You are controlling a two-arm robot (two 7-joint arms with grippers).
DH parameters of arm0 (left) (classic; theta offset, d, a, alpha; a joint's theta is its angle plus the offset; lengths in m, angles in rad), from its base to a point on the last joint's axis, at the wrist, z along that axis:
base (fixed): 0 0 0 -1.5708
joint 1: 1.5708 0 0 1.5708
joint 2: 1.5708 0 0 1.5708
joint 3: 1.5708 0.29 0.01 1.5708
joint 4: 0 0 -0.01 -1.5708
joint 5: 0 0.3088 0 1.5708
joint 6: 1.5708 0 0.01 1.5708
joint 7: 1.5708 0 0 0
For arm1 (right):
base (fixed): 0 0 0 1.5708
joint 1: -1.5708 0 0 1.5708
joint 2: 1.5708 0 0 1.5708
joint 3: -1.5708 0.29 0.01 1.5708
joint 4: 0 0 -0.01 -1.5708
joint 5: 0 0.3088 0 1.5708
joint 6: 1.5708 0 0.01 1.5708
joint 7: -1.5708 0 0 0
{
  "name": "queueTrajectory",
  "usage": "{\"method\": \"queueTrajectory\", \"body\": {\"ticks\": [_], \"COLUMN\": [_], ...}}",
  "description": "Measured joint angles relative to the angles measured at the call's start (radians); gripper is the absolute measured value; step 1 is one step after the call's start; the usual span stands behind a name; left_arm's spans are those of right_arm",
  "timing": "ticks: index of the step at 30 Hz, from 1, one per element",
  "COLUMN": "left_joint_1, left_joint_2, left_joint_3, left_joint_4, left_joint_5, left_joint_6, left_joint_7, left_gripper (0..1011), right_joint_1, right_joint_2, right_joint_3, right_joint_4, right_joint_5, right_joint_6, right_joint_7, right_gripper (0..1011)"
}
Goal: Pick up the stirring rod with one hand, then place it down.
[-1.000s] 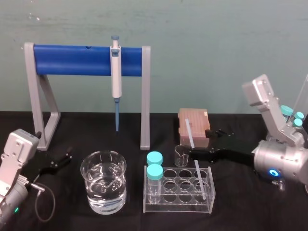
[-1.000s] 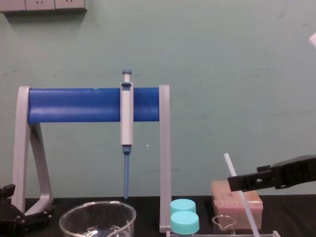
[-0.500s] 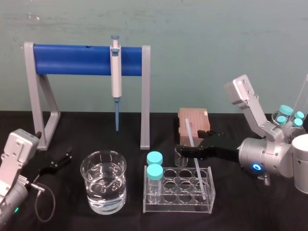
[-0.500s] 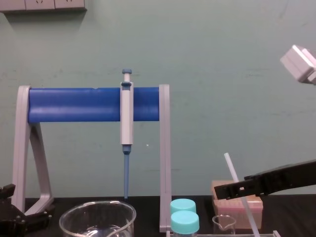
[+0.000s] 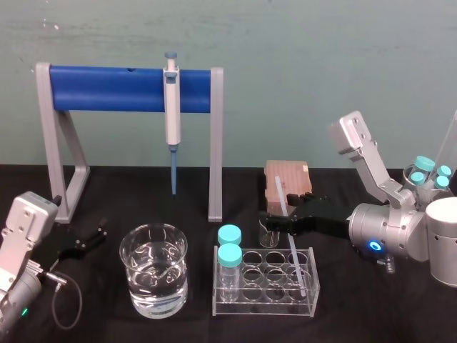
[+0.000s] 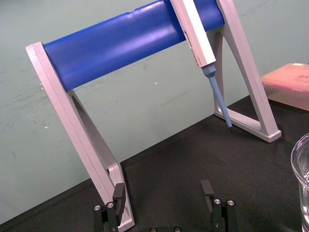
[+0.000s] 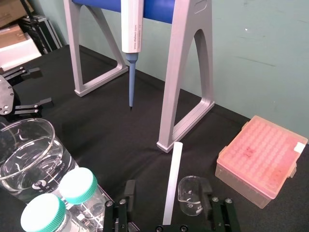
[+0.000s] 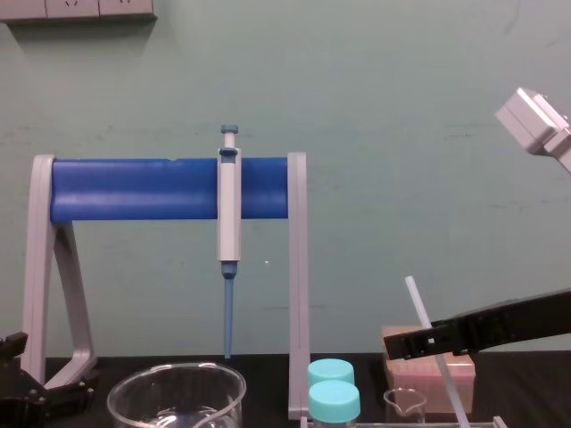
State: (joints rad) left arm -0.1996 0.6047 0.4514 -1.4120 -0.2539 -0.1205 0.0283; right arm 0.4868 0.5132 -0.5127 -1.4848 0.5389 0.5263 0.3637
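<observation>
Backing everything with a pale green wall and spreading a black desk beneath. Looking down from the head: finding the stirring rod standing slanted in the right end of the clear rack toward the desk's front edge, tipping its top back toward the pink tip box. Reaching in from the right edge with the right gripper, meeting the rod partway up. Settling the grip through the right wrist view: fingers straddling the rod with a gap on each side, closing. Getting the side profile from the chest: rod rising whitish, translucent, straight and pencil-thin above the right gripper. Parking the left gripper near the left edge beside the grey stand, and showing it spread wide in the left wrist view.
</observation>
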Motion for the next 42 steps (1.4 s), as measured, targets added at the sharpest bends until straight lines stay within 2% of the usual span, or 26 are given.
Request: {"method": "queueTrajectory", "body": {"ticks": [4,8,9,12,14,15,16,17,25,33,42], "left_joint_1": [0.0,0.0,0.0,0.0,0.0,0.0,0.0,0.0,0.0,0.0,0.0], "left_joint_2": [0.0,0.0,0.0,0.0,0.0,0.0,0.0,0.0,0.0,0.0,0.0], "left_joint_3": [0.0,0.0,0.0,0.0,0.0,0.0,0.0,0.0,0.0,0.0,0.0], "left_joint_4": [0.0,0.0,0.0,0.0,0.0,0.0,0.0,0.0,0.0,0.0,0.0], "left_joint_5": [0.0,0.0,0.0,0.0,0.0,0.0,0.0,0.0,0.0,0.0,0.0], "left_joint_6": [0.0,0.0,0.0,0.0,0.0,0.0,0.0,0.0,0.0,0.0,0.0], "left_joint_7": [0.0,0.0,0.0,0.0,0.0,0.0,0.0,0.0,0.0,0.0,0.0], "left_gripper": [1005,1005,1005,1005,1005,1005,1005,1005,1005,1005,1005], "right_joint_1": [-0.003,-0.007,-0.008,-0.01,-0.011,-0.011,-0.012,-0.012,-0.016,-0.025,-0.069], "right_joint_2": [0.0,0.002,0.002,0.004,0.004,0.004,0.004,0.004,0.005,0.005,0.017], "right_joint_3": [0.005,0.012,0.013,0.016,0.018,0.018,0.018,0.019,0.024,0.033,0.069], "right_joint_4": [0.001,0.002,0.002,0.002,0.003,0.003,0.003,0.004,0.004,-0.004,-0.05], "right_joint_5": [-0.001,-0.001,-0.001,0.0,0.0,0.0,0.0,0.0,0.0,0.004,0.044], "right_joint_6": [-0.003,-0.006,-0.006,-0.008,-0.01,-0.012,-0.012,-0.013,-0.018,-0.023,-0.035], "right_joint_7": [0.006,0.008,0.009,0.012,0.014,0.014,0.014,0.015,0.016,0.016,0.007], "right_gripper": [761,625,565,508,420,420,339,339,94,79,79]}}
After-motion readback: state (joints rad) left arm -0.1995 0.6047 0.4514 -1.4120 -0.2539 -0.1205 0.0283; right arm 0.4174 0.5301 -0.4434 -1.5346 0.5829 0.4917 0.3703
